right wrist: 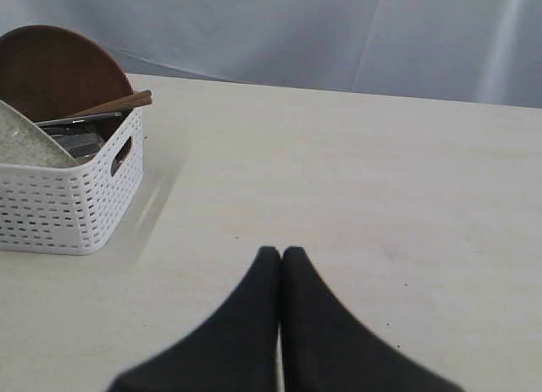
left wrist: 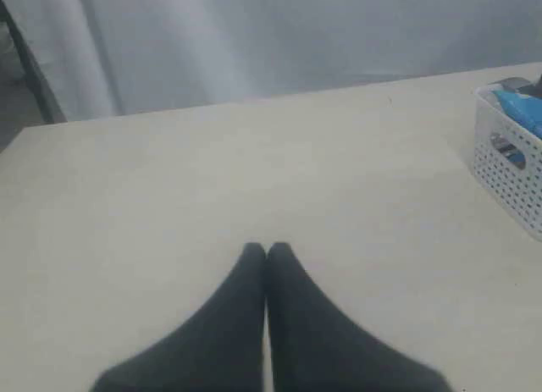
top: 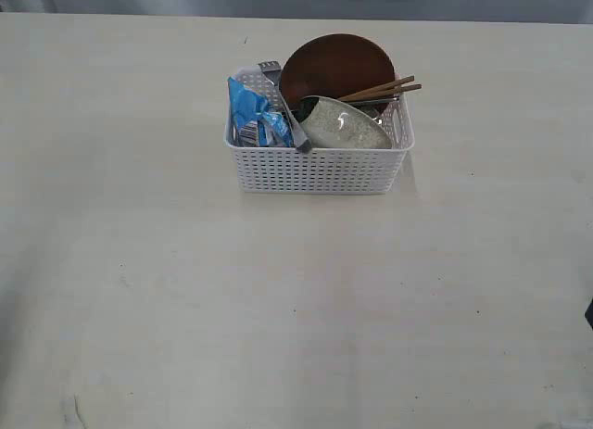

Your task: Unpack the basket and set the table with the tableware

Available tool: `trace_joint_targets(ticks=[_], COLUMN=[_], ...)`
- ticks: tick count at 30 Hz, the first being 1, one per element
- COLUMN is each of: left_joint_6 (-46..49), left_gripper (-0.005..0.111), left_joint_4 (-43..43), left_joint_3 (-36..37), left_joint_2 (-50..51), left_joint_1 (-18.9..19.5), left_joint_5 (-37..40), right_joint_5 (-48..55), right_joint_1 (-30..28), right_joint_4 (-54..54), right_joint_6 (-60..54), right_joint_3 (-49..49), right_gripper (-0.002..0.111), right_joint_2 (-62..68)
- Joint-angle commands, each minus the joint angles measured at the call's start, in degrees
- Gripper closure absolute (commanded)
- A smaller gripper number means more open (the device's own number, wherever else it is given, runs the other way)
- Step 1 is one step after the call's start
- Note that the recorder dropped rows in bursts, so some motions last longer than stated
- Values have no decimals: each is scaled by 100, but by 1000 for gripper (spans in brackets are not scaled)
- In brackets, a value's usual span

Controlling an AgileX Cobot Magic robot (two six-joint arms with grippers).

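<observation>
While the left gripper [left wrist: 266,252] hangs over the pale table [top: 278,309] with its jaws pressed together on nothing, the white lattice basket [top: 320,165] sits in the upper middle of the exterior frame, well apart from it. Inside, from the left, are a blue snack bag [top: 252,112], a steel utensil [top: 287,109] leaning beside it, an off-white bowl [top: 347,128] tipped on edge at the front and a brown round plate [top: 334,63] standing behind. Wooden chopsticks [top: 384,89] jut over the right rim. The right gripper [right wrist: 281,255] is likewise closed and empty, apart from the basket's right end.
</observation>
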Motion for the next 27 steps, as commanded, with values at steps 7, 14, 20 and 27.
trace_joint_targets(ticks=[7,14,20,27], left_joint_6=[4,4,4,4], left_gripper=[107,107,107,107], left_joint_4=[-66,-66,-66,-66], left_joint_3=[15,15,15,15], left_joint_2=[-22,-22,-22,-22], left_joint_1=[-99,-99,-99,-99], left_joint_5=[-52,-52,-52,-52], right_joint_5=[-83,-1493,-3264,-6106], right_joint_1=[-3,-3,-3,-3], right_joint_4=[-67,-68,-68,-68], right_joint_6=[-44,19,19,1211], right_joint_3=[16,16,16,16], right_gripper=[109,109,109,109], right_joint_2=[-27,-27,-27,-27])
